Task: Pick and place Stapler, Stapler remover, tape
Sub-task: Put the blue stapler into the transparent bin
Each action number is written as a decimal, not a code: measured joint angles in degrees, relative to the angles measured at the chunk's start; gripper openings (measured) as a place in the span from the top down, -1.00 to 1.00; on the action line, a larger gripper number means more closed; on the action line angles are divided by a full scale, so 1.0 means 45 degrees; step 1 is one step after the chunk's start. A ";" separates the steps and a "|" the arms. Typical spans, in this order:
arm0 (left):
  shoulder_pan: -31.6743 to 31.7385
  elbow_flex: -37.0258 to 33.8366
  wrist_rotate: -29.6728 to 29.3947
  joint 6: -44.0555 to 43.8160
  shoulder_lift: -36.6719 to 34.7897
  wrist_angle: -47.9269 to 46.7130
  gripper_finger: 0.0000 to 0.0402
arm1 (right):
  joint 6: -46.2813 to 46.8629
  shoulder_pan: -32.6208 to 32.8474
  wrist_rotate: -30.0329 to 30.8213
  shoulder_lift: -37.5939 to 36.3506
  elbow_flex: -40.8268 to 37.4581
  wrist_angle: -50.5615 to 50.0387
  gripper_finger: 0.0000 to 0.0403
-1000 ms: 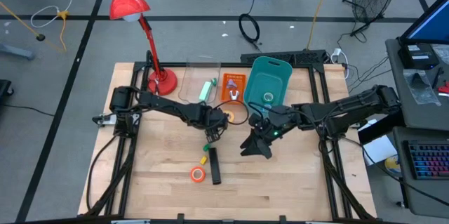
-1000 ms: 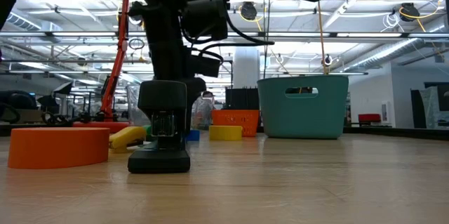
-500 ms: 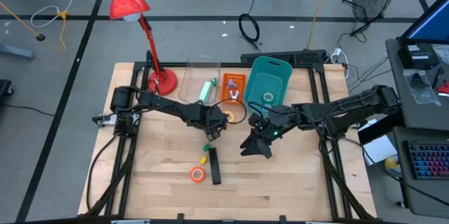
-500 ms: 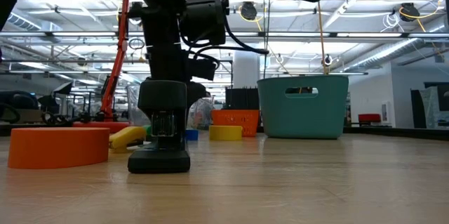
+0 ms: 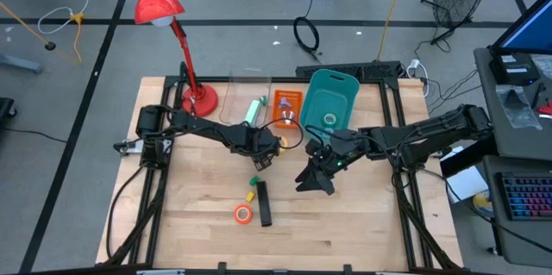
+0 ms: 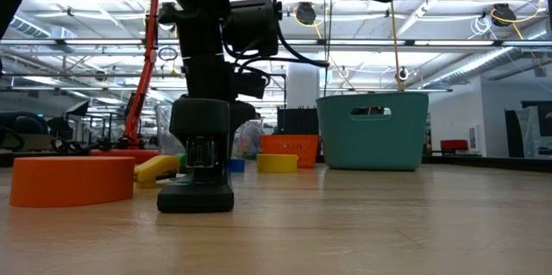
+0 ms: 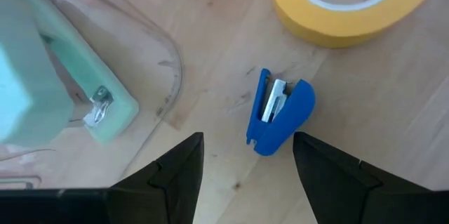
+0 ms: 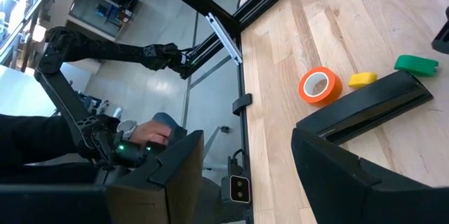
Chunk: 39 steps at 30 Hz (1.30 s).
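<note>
No text, label, brand, number or sign can be read on anything in these views.

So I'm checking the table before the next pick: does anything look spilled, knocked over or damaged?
Nothing stands out. The black stapler sits upright, the orange tape roll lies flat, and the small blue stapler lies intact on bare wood before the left gripper's open fingers.
</note>
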 joint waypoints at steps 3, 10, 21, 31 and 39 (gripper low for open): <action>0.0019 0.0004 0.0173 -0.0026 0.0000 0.0217 -0.11 | -0.0003 0.0000 0.0000 0.0000 0.0000 0.0005 -0.04; 0.0015 0.0015 0.0361 -0.0303 0.0024 0.0246 0.07 | -0.0003 -0.0005 -0.0005 0.0000 0.0000 0.0033 -0.04; -0.0093 0.0006 0.0973 -0.1046 0.0039 0.0342 0.81 | 0.0002 -0.0005 -0.0006 0.0000 0.0000 0.0097 -0.04; -0.1139 -0.0062 0.3964 -0.1730 0.0175 0.2705 0.98 | 0.0002 -0.0005 -0.0034 0.0005 0.0000 0.0097 -0.04; -0.1836 -0.0052 0.3585 -0.2657 0.0136 0.2501 0.99 | 0.0047 -0.0029 -0.0034 0.0005 0.0000 0.0101 -0.04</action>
